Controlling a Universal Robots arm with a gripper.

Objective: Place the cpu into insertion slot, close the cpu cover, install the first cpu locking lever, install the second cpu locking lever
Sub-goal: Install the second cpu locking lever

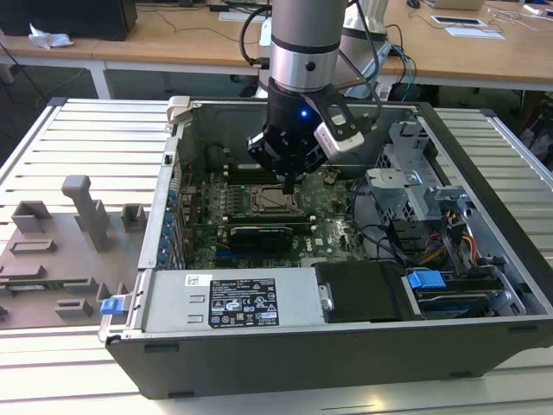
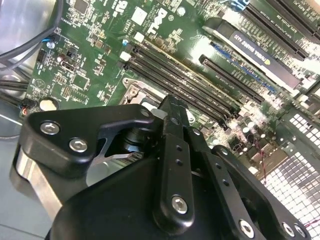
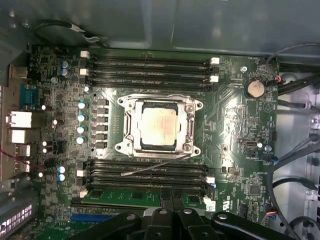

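Note:
In the first wrist view the cpu (image 3: 159, 126), a pale silvery square, lies in the insertion slot (image 3: 125, 148) on the green motherboard (image 3: 235, 120). The cpu cover (image 3: 188, 125) lies flat around the chip as a silvery frame. One thin locking lever (image 3: 155, 166) sticks out from the socket's corner and slants over the black memory slots. My gripper (image 3: 171, 193) hangs above the board beside the socket, its fingers together with nothing between them. In the exterior view the gripper (image 1: 289, 184) hovers just over the socket (image 1: 278, 202). The second wrist view has the gripper's tip (image 2: 170, 103) close to the socket's corner (image 2: 136, 94).
Black memory slots (image 3: 150, 67) flank the socket on two sides. The open case wall (image 1: 164, 199) is at the exterior view's left. Cables and a drive cage (image 1: 415, 190) sit at the exterior view's right, a power supply (image 1: 233, 301) in front. A grey fixture plate (image 1: 60, 251) lies outside the case.

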